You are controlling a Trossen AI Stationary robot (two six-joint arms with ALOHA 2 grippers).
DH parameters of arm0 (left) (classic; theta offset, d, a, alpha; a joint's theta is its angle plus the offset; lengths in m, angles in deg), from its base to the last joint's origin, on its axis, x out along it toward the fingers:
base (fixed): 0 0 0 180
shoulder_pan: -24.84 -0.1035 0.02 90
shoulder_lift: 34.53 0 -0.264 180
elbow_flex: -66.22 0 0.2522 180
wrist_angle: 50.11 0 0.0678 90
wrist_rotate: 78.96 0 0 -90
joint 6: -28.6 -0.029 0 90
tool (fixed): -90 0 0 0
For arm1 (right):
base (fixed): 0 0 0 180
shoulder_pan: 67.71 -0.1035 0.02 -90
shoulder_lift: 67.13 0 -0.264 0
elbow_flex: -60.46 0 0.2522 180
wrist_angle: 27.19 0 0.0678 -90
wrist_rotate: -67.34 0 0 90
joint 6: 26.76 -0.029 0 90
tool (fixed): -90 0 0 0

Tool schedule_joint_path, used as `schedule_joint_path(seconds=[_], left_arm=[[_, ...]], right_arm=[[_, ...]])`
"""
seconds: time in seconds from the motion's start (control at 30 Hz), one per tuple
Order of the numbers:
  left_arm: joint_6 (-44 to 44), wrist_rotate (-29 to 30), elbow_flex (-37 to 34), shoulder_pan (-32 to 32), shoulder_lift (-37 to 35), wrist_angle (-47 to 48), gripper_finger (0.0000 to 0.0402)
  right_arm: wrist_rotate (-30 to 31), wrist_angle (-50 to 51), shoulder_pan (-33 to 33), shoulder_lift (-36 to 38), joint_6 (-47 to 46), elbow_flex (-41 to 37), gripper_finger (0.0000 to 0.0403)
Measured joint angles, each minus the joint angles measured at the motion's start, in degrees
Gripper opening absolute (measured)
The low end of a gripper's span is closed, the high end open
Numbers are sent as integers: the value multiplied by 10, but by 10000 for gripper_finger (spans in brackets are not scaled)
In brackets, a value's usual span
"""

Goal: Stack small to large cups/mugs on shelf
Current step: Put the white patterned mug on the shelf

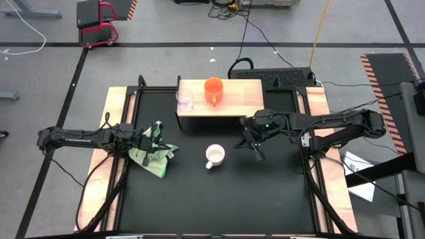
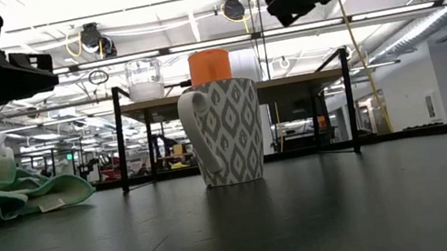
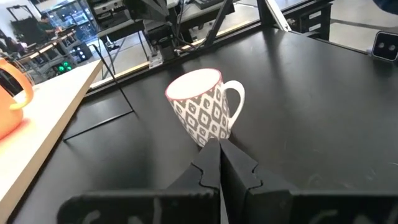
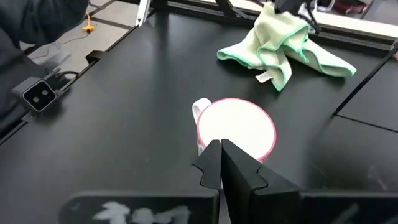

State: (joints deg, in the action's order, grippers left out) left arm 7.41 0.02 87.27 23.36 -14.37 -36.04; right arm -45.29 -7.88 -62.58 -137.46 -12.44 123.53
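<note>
Both arms are showing as matte black, slim jointed links with dark cables trailing off them. Right arm is showing a small green light glowing just behind the right claw point(image 1: 255, 150). Left claw point(image 1: 157, 142) is looking black too. Each claw is showing two dark fingers point(image 3: 211, 167) with stepped, notched inner edges.

- No words, brands, numbers or signs can be read anywhere.
- The white mug point(image 2: 226, 131) bears only a grey diamond pattern, no lettering.
</note>
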Motion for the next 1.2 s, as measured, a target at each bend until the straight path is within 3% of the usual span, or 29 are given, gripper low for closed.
schedule_joint_path(seconds=[0.83,1.03,1.2], left_arm=[[-4,-18,-16,0,0,-11,1],[-7,-18,-67,0,0,-82,1],[-2,-15,-67,0,0,-87,1]], right_arm=[[-2,-32,0,-93,-30,101,0],[-2,57,0,-153,-15,171,0],[-2,99,0,-192,-1,231,0]])
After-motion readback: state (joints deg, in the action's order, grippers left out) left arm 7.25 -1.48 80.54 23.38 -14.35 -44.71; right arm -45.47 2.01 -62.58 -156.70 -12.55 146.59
